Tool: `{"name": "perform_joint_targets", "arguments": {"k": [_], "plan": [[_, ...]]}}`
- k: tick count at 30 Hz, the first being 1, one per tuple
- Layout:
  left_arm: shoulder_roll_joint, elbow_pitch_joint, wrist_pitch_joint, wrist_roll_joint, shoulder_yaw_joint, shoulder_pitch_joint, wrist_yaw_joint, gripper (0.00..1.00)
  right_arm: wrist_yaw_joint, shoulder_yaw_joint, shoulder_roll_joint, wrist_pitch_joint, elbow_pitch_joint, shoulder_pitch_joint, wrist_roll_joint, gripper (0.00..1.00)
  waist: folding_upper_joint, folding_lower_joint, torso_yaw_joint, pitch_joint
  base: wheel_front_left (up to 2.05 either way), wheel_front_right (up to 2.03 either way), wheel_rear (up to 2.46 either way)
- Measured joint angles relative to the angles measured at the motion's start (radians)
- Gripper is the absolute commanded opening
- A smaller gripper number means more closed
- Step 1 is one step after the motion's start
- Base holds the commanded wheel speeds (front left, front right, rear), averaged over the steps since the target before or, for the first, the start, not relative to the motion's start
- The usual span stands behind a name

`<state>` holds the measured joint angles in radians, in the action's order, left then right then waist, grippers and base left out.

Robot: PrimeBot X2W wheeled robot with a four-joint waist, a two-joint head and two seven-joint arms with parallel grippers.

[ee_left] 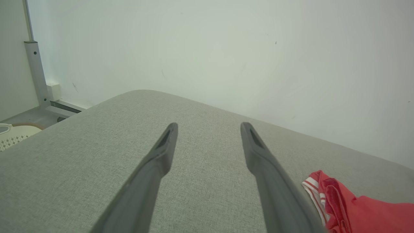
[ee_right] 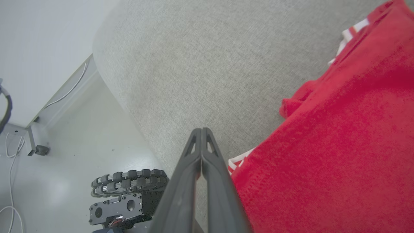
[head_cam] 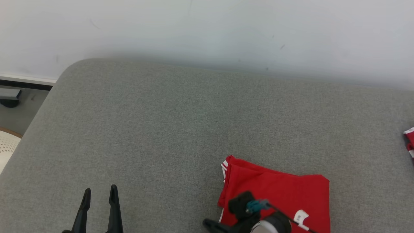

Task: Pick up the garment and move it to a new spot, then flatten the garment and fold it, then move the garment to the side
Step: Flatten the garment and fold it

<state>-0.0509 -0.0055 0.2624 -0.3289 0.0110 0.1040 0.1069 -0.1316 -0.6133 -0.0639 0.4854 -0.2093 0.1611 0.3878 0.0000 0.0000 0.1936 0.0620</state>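
The red garment [head_cam: 281, 191] with white-striped trim lies folded into a rough rectangle on the grey cushioned surface [head_cam: 168, 129], near its front right. My right gripper [ee_right: 201, 130] is shut, nothing visible between its fingers. It points out past the garment's left edge over the grey fabric, its wrist [head_cam: 255, 210] sitting above the garment. In the right wrist view the garment [ee_right: 330, 145] lies just right of the fingers. My left gripper [head_cam: 100, 191] stands open over bare grey surface at the front left, well apart from the garment [ee_left: 349, 207].
A second piece of red-and-white cloth [head_cam: 410, 142] peeks in at the right edge. A white wall [head_cam: 207, 29] runs behind the surface. A pale perforated basket [head_cam: 6, 145] stands on the floor to the left. My wheeled base [ee_right: 129, 194] shows below the surface's edge.
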Motion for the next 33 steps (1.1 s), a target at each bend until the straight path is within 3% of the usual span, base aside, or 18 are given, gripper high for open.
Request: {"name": "perform_joint_targets", "arguments": {"k": [4, 5, 6, 7, 16, 21, 25, 33], "plan": [[0.0, -0.003, 0.0, 0.0, -0.006, 0.008, 0.0, 1.0, 0.0, 0.082, 0.005, -0.03, 0.059, 0.018, 0.034, 0.0, 0.0, 0.0, -0.003, -0.005, 0.0, 0.0, 0.0], [0.0, -0.003, 0.0, 0.001, -0.007, 0.012, 0.0, 1.0, 0.0, 0.119, 0.007, -0.042, 0.081, 0.019, 0.032, 0.09, 0.0, 0.0, -0.004, -0.007, 0.0, 0.0, 0.0], [0.0, -0.002, 0.0, 0.001, -0.008, 0.016, 0.0, 1.0, 0.0, 0.166, 0.009, -0.051, 0.1, 0.018, 0.024, 0.71, 0.0, 0.0, -0.005, -0.009, 0.0, 0.0, 0.0], [0.0, -0.002, 0.0, 0.001, -0.009, 0.016, 0.0, 1.0, 0.0, 0.216, 0.01, -0.064, 0.123, 0.013, 0.009, 1.0, 0.0, 0.0, -0.006, -0.012, 0.0, 0.0, 0.0], [0.0, 0.015, 0.0, 0.008, -0.01, 0.02, -0.009, 1.0, 0.0, 0.572, 0.012, -0.207, 0.259, -0.128, -0.106, 1.0, 0.0, 0.0, -0.044, -0.039, 0.0, 0.0, 0.0], [0.0, 0.023, 0.0, -0.009, -0.005, 0.016, -0.01, 1.0, 0.0, 0.714, 0.012, -0.378, 0.251, -0.18, -0.099, 1.0, 0.0, 0.0, -0.07, -0.06, 0.0, 0.0, 0.0], [0.0, 0.033, 0.0, -0.007, -0.01, 0.016, -0.014, 1.0, 0.0, 0.767, 0.014, -0.493, 0.221, -0.2, -0.117, 1.0, 0.0, -0.0001, -0.092, -0.074, 0.0, 0.0, 0.0], [-0.001, 0.086, 0.0, 0.043, -0.003, 0.013, -0.01, 1.0, 0.0, 0.777, 0.013, -0.574, 0.13, -0.202, -0.19, 1.0, 0.0, 0.0001, -0.127, -0.083, 0.0, 0.0, 0.0]]}}
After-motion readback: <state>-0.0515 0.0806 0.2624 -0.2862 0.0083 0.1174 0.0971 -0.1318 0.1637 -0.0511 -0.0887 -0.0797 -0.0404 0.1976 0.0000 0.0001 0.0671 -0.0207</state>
